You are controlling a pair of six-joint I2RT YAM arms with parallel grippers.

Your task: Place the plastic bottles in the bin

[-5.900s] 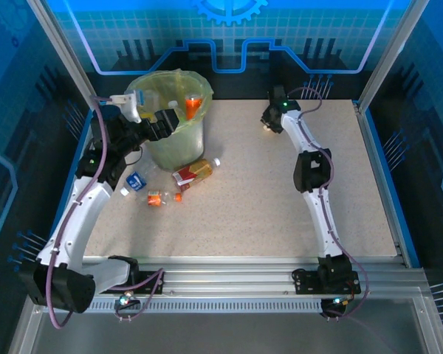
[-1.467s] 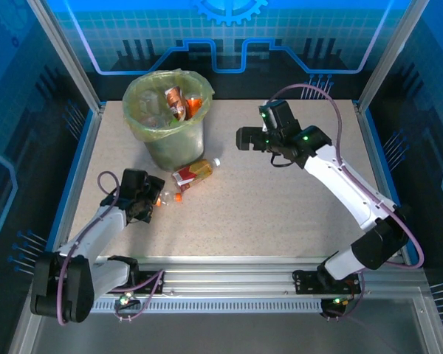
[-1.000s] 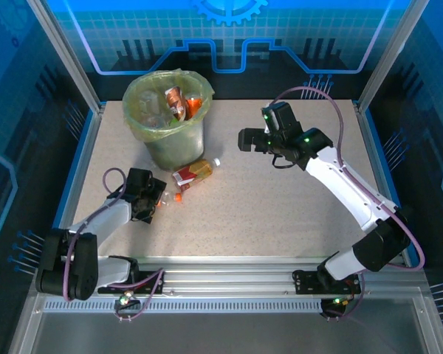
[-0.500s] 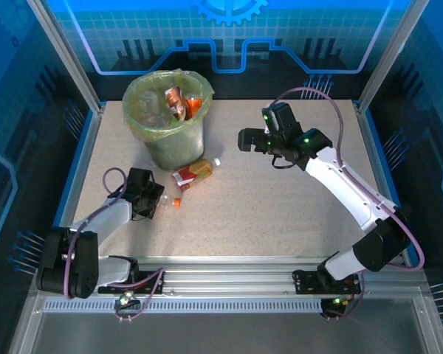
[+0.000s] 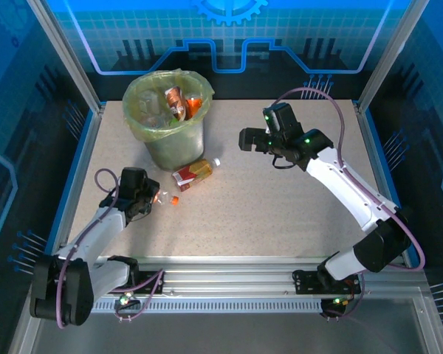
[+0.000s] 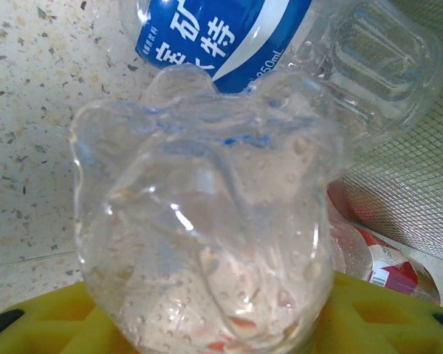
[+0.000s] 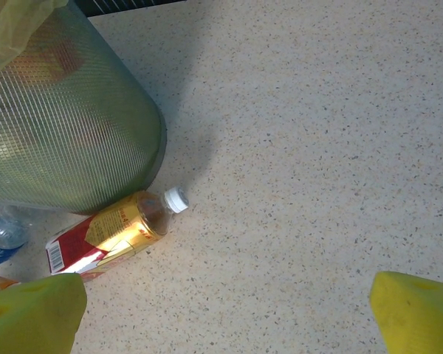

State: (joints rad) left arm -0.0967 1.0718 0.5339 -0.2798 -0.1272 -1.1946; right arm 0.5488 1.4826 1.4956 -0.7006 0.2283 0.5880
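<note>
At the lower left of the top view, the left pincer (image 5: 152,198) lies low on the speckled pale table (image 5: 280,214). Its wrist view shows one small see-through plastic bottle with a bumpy bottom (image 6: 207,236) very close up. The yellow pads (image 6: 399,317) are closing in on it from both sides, so the pincer is about to pinch this bottle. The tiny orange bit (image 5: 176,200) just beside the pincer is this bottle's cap.

Right behind that bottle lies one see-through bottle with a blue label (image 6: 221,33), at the top of the left wrist view.

A bit farther up lies one bottle with a red and gold label and a white cap (image 7: 114,230). It is on its side, touching the foot of the bin. That makes three bottles on the table.

The one big round bin with the yellow-green bag (image 5: 170,144) stands at the upper left of the top view. More bottles are inside; I can see two, and cannot count the rest.

The right pincer (image 5: 247,139) hangs above the table, right of the bin, with its two yellow tips spread wide and nothing between them.
</note>
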